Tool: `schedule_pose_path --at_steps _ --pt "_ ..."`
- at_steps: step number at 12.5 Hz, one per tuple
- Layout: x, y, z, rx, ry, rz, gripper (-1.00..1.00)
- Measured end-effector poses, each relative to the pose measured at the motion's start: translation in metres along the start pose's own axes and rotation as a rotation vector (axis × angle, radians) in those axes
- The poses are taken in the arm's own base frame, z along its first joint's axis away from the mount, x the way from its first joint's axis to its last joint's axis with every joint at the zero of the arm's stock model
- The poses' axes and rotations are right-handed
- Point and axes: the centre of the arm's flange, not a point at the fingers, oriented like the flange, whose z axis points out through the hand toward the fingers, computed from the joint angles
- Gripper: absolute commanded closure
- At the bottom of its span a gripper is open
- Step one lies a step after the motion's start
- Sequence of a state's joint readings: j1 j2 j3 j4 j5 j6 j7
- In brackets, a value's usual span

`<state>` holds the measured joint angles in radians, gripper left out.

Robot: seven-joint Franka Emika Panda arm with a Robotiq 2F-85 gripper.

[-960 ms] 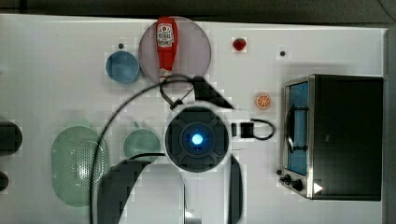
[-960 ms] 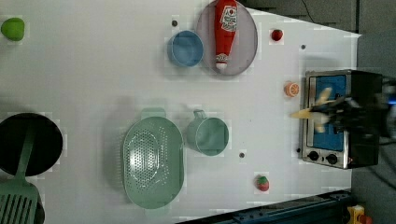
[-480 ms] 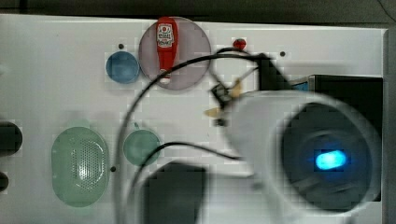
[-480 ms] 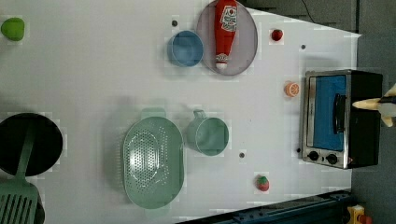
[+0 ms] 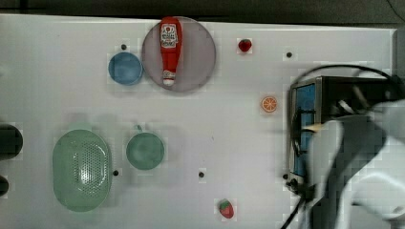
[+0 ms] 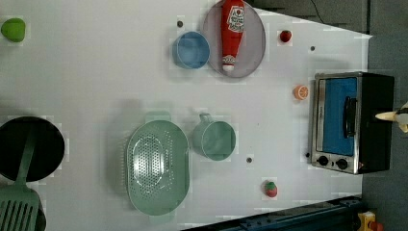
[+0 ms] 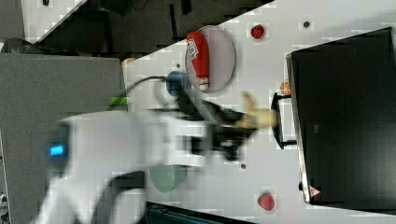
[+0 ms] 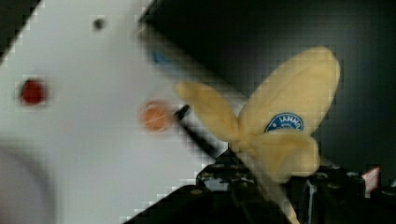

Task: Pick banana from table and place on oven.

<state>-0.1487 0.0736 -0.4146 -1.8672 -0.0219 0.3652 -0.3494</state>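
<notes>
Since the earlier top view, arm has swung from mid-desk to the top view's right and now hangs over the oven [image 6: 353, 120]. Gripper [image 7: 243, 125] fingers partly closed, clamped on the banana [image 8: 280, 116], which is off the desk [image 5: 229, 119] and, as best the blurred right view shows, held just beside the oven's door handle. Orange slice [image 5: 269, 104] lies near the oven's glass door.
</notes>
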Motion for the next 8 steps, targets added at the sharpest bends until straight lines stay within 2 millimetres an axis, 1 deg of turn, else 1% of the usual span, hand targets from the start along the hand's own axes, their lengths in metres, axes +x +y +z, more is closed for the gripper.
schedule_pose_path --at_steps 1,2,3,4,5,6,8 --pt "0.022 0.023 0.023 -0.053 -0.009 -0.006 0.53" --pt "0.038 0.042 0.044 -0.082 -0.024 -0.015 0.53" --pt "0.050 0.059 0.062 -0.101 -0.033 -0.014 0.53" --pt "0.056 0.073 0.074 -0.120 -0.037 -0.015 0.44" --pt "0.060 0.080 0.079 -0.130 -0.043 -0.024 0.24" --pt "0.061 0.080 0.080 -0.123 -0.039 -0.050 0.01" --pt "0.068 0.067 0.077 -0.137 -0.004 -0.122 -0.43"
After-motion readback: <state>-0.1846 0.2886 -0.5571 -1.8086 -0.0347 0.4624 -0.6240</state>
